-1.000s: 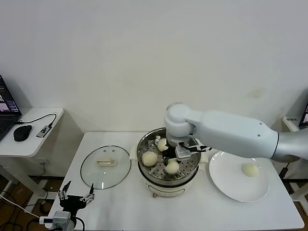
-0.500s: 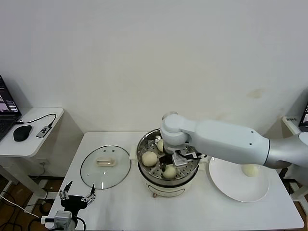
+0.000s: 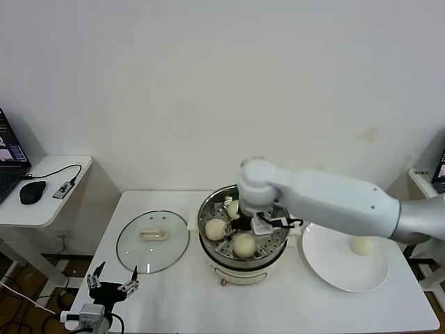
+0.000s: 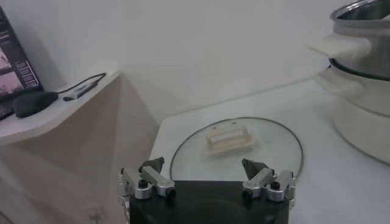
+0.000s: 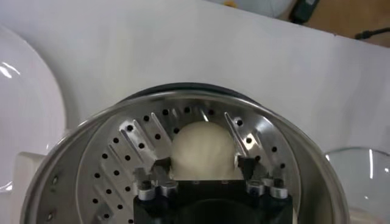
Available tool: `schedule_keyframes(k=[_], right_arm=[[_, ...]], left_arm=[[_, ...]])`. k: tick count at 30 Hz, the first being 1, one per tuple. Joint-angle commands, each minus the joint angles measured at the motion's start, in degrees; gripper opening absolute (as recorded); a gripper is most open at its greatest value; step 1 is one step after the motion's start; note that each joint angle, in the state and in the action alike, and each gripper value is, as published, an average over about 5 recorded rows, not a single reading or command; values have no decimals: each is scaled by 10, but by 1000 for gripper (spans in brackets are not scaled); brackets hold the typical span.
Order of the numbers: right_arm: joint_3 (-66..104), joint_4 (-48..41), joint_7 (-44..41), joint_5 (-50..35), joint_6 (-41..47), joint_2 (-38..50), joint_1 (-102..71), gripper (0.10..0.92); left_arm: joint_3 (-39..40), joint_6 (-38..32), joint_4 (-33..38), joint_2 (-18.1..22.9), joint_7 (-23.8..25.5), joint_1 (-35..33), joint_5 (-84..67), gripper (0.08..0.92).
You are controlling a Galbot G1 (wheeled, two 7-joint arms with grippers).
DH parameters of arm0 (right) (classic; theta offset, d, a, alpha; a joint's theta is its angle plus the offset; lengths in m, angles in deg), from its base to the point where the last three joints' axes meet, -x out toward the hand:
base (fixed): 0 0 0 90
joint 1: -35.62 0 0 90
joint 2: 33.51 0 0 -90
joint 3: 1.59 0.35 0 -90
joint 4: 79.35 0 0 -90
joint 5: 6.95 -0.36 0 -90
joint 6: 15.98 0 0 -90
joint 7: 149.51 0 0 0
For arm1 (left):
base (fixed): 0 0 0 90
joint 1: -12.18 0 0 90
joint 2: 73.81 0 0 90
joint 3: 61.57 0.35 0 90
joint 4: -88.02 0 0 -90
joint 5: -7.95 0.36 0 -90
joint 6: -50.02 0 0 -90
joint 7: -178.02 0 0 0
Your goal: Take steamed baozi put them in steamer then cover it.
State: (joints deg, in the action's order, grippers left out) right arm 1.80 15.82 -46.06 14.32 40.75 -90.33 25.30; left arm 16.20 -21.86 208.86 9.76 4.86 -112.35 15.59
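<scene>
The steamer [image 3: 208, 247] stands mid-table with its perforated tray [image 5: 122, 158] showing. Three baozi lie on the tray [image 3: 215, 229] [image 3: 234, 208]. My right gripper [image 3: 254, 226] reaches into the pot; its fingers [image 5: 162, 165] are open at both sides of the third baozi [image 5: 203, 151], low on the tray's front part [image 3: 243, 245]. A fourth baozi [image 3: 361, 245] lies on the white plate [image 3: 334, 268]. The cover [image 3: 153, 240], clear glass with a cream handle [image 4: 228, 137], lies flat left of the pot. My left gripper [image 3: 111, 285] is parked, open and empty, at the table's front left.
A side table [image 3: 49, 202] with a mouse [image 3: 32, 191] and a cable stands to the left. The wall runs close behind the table. The pot's white side handle [image 4: 341, 45] juts toward the lid.
My right gripper moved the baozi down and slightly left onto the tray's front part, then opened. The left arm has not moved.
</scene>
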Motion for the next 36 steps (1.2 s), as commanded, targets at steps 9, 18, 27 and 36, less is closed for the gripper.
schedule_keyframes(k=[9,18,27,36], right_arm=[[-29,-36,101,-300,235,243,156,823],[-5,-105,17,-294,484,301,105,823],[106,-166,2,-185,504,305,-46,823],[251,-248,12,-74,434,257,-211,823]], left_arm=[[10,3,3,-11,7,2,-2,823],[15,4,-1,-16,8,1,-6,823],[10,8,-9,-22,11,2,-13,823],[8,1,-25,-26,-3,-6,-15,823]])
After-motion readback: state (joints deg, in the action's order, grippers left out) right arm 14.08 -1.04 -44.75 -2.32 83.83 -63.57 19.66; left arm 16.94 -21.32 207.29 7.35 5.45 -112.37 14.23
